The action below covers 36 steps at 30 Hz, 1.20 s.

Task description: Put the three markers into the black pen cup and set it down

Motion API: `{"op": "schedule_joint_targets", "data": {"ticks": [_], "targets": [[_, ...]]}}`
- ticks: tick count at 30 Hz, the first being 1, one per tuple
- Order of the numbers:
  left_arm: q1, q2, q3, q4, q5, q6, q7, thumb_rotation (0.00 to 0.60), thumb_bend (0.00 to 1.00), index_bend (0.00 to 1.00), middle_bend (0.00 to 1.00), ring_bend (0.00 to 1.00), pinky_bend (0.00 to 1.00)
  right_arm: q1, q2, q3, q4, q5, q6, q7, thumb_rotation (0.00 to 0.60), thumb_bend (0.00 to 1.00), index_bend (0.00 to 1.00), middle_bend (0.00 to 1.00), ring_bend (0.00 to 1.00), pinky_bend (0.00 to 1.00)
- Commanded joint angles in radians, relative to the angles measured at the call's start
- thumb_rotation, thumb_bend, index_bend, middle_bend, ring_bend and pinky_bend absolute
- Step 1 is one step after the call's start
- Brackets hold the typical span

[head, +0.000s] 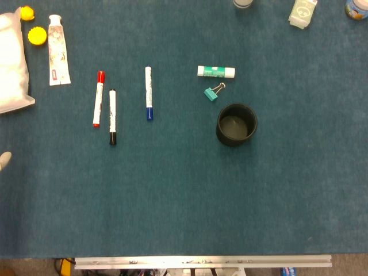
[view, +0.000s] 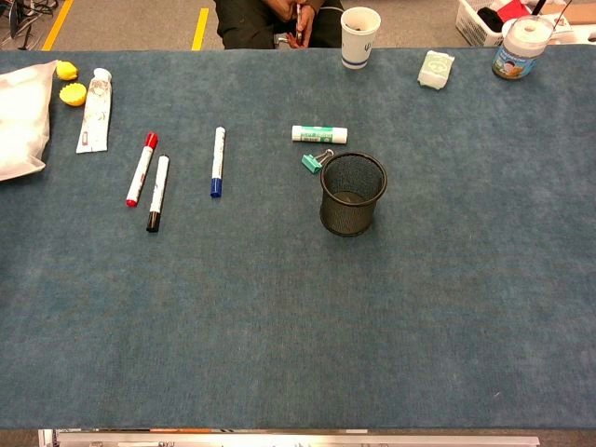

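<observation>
Three white markers lie flat on the blue table left of centre. The red-capped marker (head: 99, 98) (view: 142, 169) is furthest left, and the black-capped marker (head: 112, 117) (view: 157, 193) lies just beside it. The blue-capped marker (head: 149, 93) (view: 217, 162) lies a little further right. The black mesh pen cup (head: 236, 124) (view: 352, 194) stands upright and empty right of centre. Only a pale tip of my left hand (head: 4, 160) shows at the left edge of the head view, far from the markers. My right hand is out of both views.
A green-and-white glue stick (head: 216, 71) (view: 319, 134) and a teal binder clip (head: 213, 93) (view: 315, 161) lie just behind the cup. A tube (head: 58, 50), yellow caps (head: 37, 35) and a white bag (head: 11, 63) sit at the far left. A paper cup (view: 359, 37) and containers line the far edge.
</observation>
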Motion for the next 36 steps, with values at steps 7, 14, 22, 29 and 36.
{"op": "schedule_joint_targets", "data": {"ticks": [7, 14, 22, 29, 36], "targets": [[-0.008, 0.002, 0.003, -0.002, 0.001, -0.022, -0.007, 0.600, 0.13, 0.15, 0.07, 0.00, 0.09, 0.044, 0.021, -0.035, -0.041, -0.072, -0.095, 0.169, 0.600, 0.23, 0.21, 0.21, 0.06, 0.10], [-0.013, 0.013, 0.004, -0.016, 0.008, -0.034, -0.019, 0.600, 0.13, 0.15, 0.07, 0.00, 0.09, 0.102, -0.095, -0.032, 0.044, -0.069, -0.168, 0.244, 0.600, 0.00, 0.19, 0.21, 0.06, 0.10], [-0.006, 0.037, 0.013, -0.038, 0.026, -0.027, -0.025, 0.600, 0.13, 0.15, 0.07, 0.00, 0.09, 0.196, -0.246, -0.015, 0.109, -0.007, -0.315, 0.264, 0.600, 0.00, 0.16, 0.16, 0.06, 0.10], [0.009, 0.060, 0.018, -0.052, 0.032, -0.009, -0.040, 0.600, 0.13, 0.15, 0.07, 0.00, 0.09, 0.256, -0.343, -0.002, 0.165, 0.005, -0.388, 0.362, 0.600, 0.00, 0.16, 0.16, 0.06, 0.10], [0.017, 0.067, 0.022, -0.046, 0.041, 0.000, -0.039, 0.600, 0.13, 0.15, 0.07, 0.00, 0.09, 0.272, -0.458, -0.002, 0.279, -0.022, -0.359, 0.448, 0.600, 0.00, 0.16, 0.18, 0.07, 0.13]]}}
